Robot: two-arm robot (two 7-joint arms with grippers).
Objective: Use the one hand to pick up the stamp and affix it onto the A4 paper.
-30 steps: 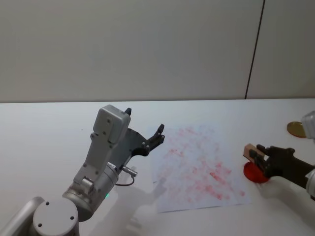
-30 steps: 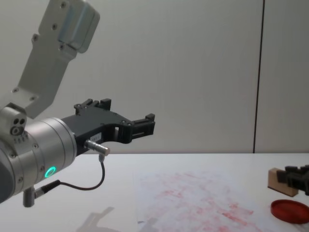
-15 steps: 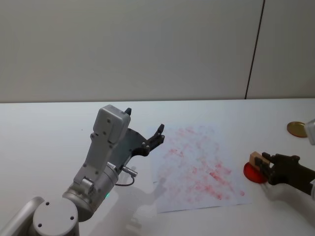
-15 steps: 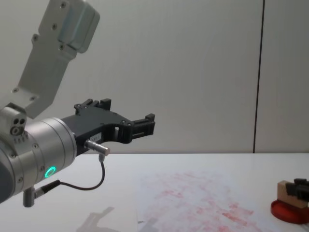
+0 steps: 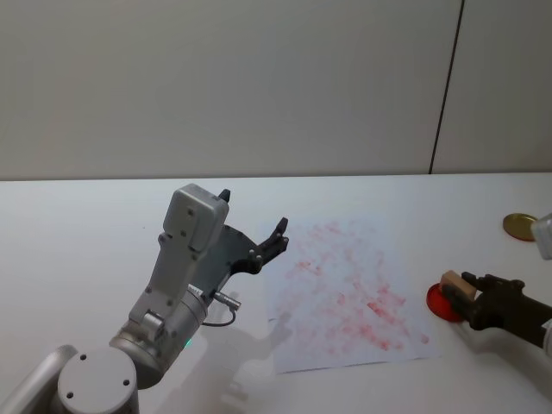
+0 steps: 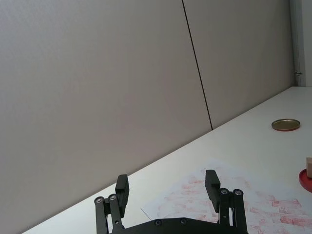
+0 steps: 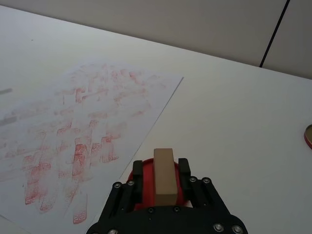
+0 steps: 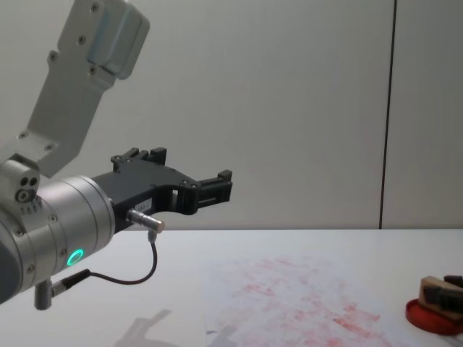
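Stamp (image 7: 164,176) sits between the opening jaws of the right gripper (image 7: 163,187) at the right side of the table, pressed down onto the red ink pad (image 5: 442,304), just right of the A4 paper (image 5: 349,291). The block looks tilted in the head and chest views, so a likely fault is uneven inking: one edge of the face takes red and the print comes out partial. A slanted grip could also let the block twist between the slim jaws when it is pushed onto the sheet, smearing the mark. The paper lies loose on the white table (image 5: 78,233), so a sideways drag during pressing could slide or crease it. The left gripper (image 6: 166,187) hangs parked above the sheet's left edge with its fingers spread apart and nothing between them. A round brass-coloured lid (image 5: 517,226) lies far right; whether it holds anything cannot be told.
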